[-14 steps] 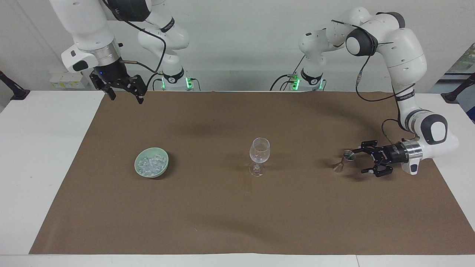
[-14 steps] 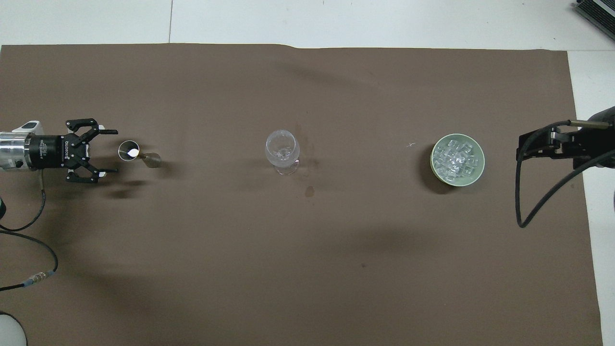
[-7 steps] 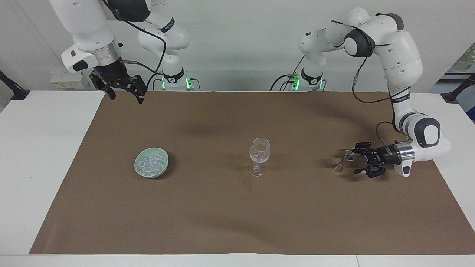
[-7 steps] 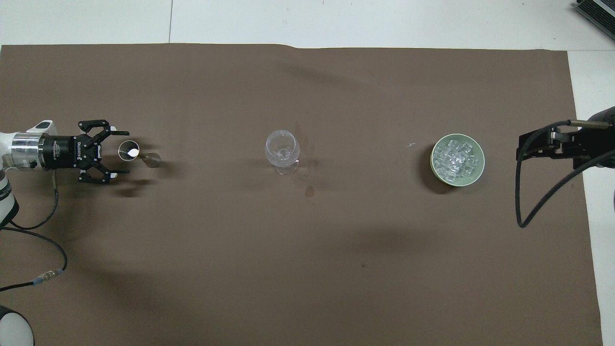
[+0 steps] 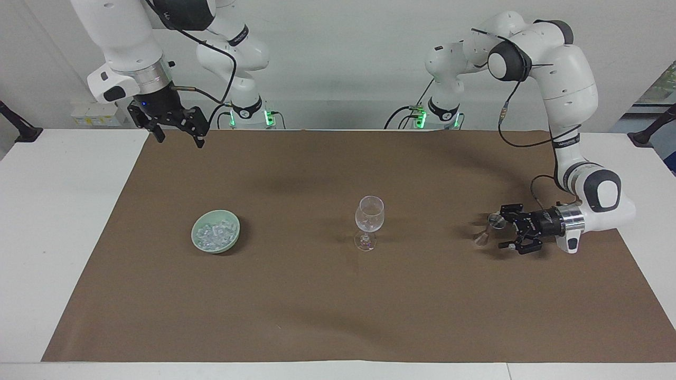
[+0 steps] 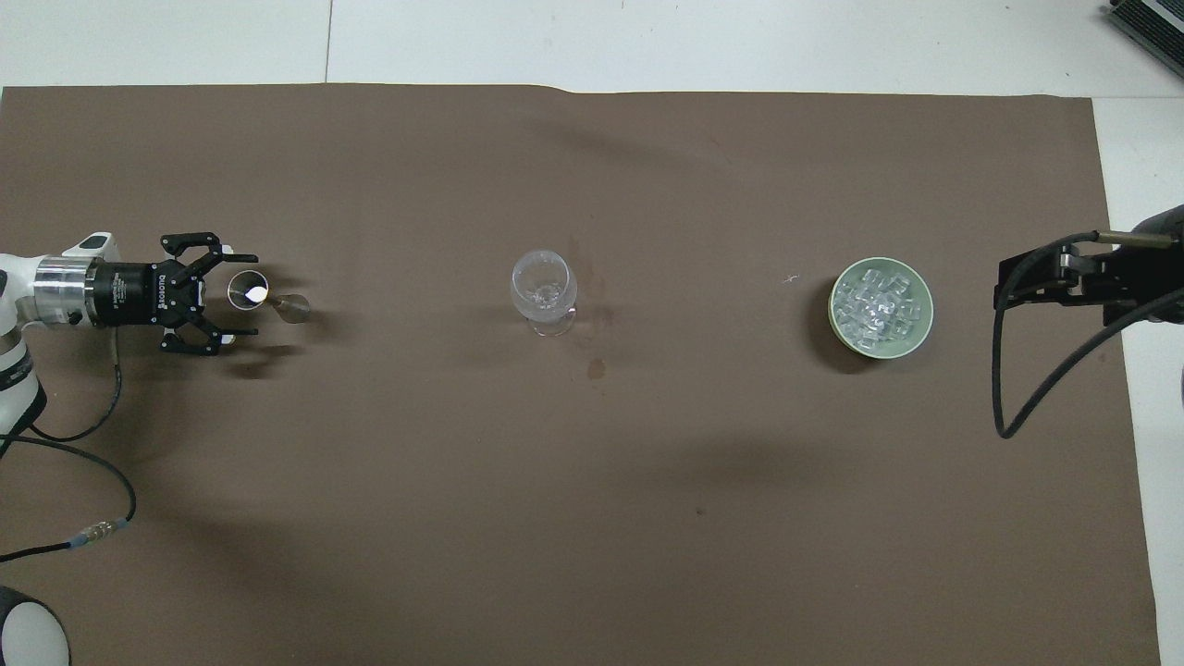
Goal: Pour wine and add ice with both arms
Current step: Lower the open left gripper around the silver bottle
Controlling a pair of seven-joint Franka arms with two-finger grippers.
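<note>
left claw (image 6: 242, 295) wide open, empty, around jigger (image 6: 248, 290) | right claw (image 5: 177, 137) open, raised | ice (image 5: 214, 235) apart

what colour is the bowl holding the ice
Pale green bowl, holding clear-whitish ice; shows best in the overhead view.

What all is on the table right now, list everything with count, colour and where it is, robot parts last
stemmed glass: one, clear, upright mid-cloth.
metal jigger: one, silvery, upright toward the left arm's end.
bowl: one, pale green, toward the right arm's end.
ice: a heap of clear-whitish cubes in the bowl.
cloth: one, brown, covering the white table.
left gripper: black, open, low, fingers either side of the jigger.
right gripper: black, open, raised over the cloth's edge, waiting.
</note>
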